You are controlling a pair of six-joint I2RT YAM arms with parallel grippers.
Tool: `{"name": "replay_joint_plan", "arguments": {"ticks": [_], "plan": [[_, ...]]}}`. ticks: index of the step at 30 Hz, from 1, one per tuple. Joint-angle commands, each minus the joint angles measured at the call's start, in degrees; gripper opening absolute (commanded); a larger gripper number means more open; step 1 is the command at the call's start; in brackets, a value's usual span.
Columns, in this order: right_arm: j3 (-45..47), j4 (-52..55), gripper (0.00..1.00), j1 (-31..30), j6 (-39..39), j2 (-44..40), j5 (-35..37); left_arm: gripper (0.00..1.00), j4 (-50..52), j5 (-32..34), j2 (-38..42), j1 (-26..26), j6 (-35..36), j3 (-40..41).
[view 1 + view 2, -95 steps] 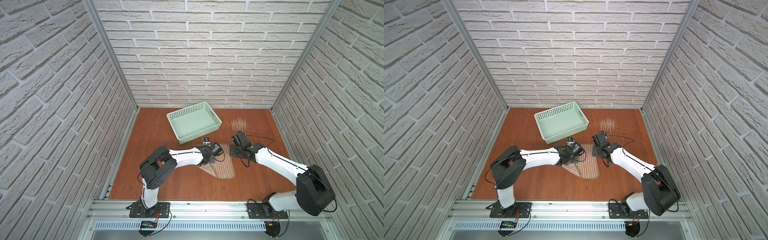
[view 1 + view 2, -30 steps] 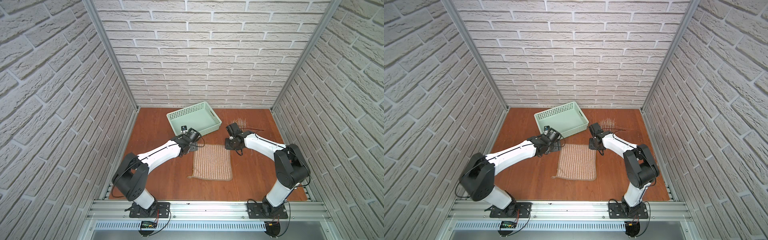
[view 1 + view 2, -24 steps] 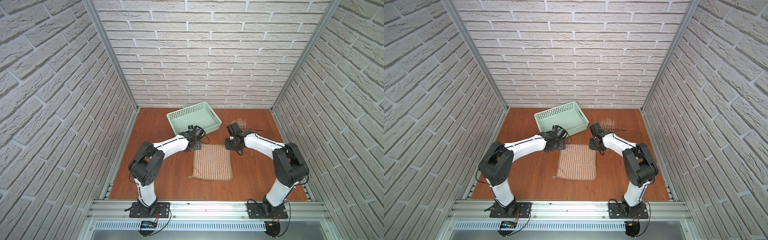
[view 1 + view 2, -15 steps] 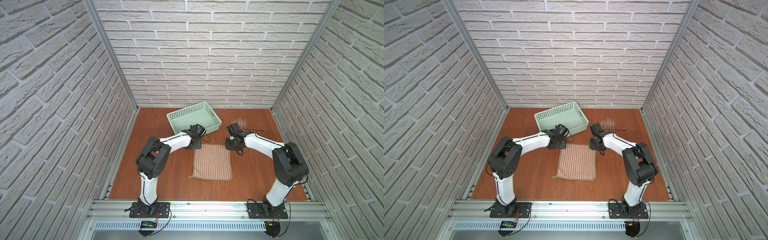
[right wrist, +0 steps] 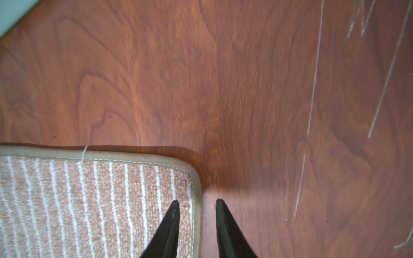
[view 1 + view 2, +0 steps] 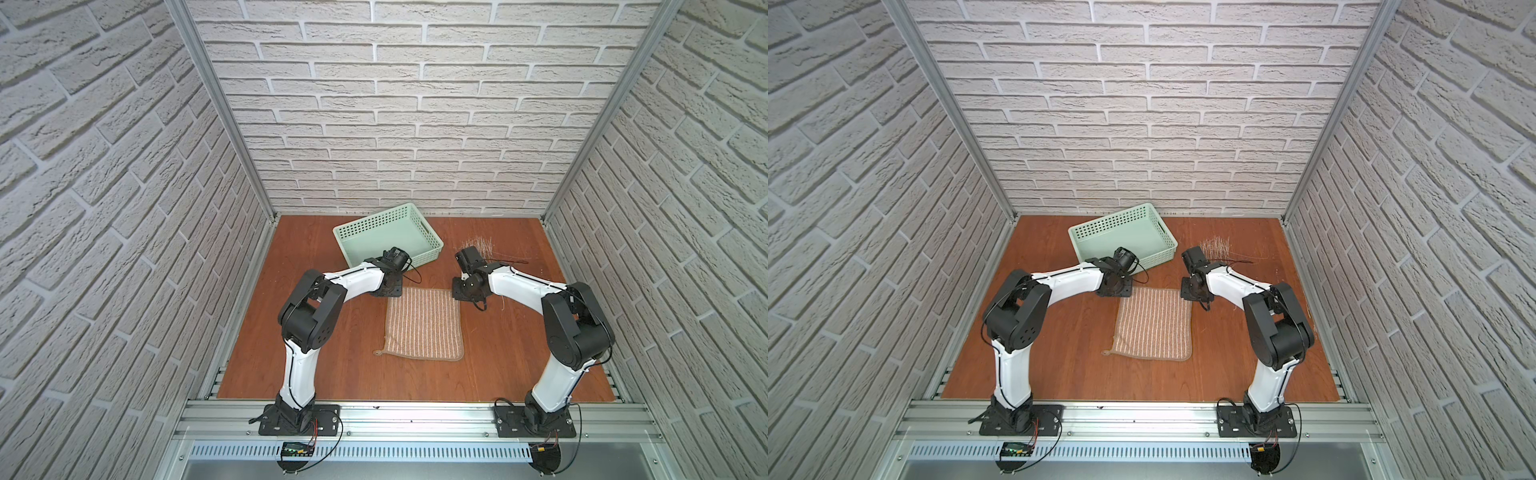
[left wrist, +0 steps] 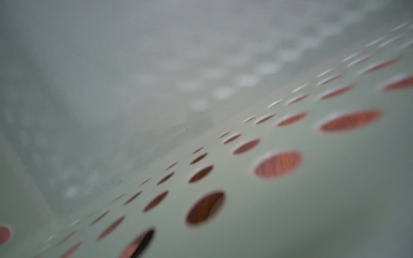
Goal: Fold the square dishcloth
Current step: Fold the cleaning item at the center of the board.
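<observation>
Since the square dishcloth lies spread flat in a single layer on the counter, I judge that no fold has been made and all of the folding is left. What appears to be in hand is the taking of its two far corners.

The right tool sits at one of those corners. In the right wrist view its fingertips stand apart, one over the striped terry and one over bare wood. The brown edging runs between them, and nothing is pinched. The cloth spreads away from this tool toward the robot's base.

The left tool is at the other far corner in both top views, but the wrist above it hides the jaws. Its own camera shows only blurred mint plastic, so I cannot tell whether it stands apart, together or clamped. The basket is just beyond this tool, on the side away from the cloth.

By count:
- One dishcloth, with one corner loop at the near corner, well apart from the left tool.
- One basket.
- Two tools.
- One scatter of thin pale strands just beyond the right tool, too fine to count.
</observation>
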State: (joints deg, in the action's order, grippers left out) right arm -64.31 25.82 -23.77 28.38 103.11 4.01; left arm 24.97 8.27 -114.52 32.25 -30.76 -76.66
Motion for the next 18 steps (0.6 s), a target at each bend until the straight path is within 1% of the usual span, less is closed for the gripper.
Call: {"name": "replay_joint_plan", "arguments": {"ticks": [1, 8, 13, 15, 17, 18], "plan": [[-0.3, -0.8, 0.31, 0.6, -0.8, 1.0, -0.3, 0.43, 0.0, -4.9, -3.2, -0.3, 0.4, 0.4], [-0.8, -1.9, 0.30, 1.0, -1.5, 3.1, -1.2, 0.33, 0.0, -3.8, -3.3, -0.3, 0.1, 0.9], [-1.6, -2.0, 0.28, 1.1, -1.9, 4.2, -1.6, 0.28, -0.2, -2.4, -3.5, -0.3, -0.4, 0.8], [-1.8, -1.9, 0.24, 1.2, -2.2, 4.5, -1.5, 0.25, -0.7, -2.3, -3.7, -0.3, -0.7, 0.6], [-2.2, -1.8, 0.16, 1.4, -2.4, 4.8, -1.5, 0.21, -1.4, -2.7, -3.9, -0.3, -1.0, 0.5], [-2.3, -1.6, 0.10, 1.4, -2.5, 4.8, -1.5, 0.17, -1.7, -3.0, -4.1, -0.3, -1.1, 0.4]]}}
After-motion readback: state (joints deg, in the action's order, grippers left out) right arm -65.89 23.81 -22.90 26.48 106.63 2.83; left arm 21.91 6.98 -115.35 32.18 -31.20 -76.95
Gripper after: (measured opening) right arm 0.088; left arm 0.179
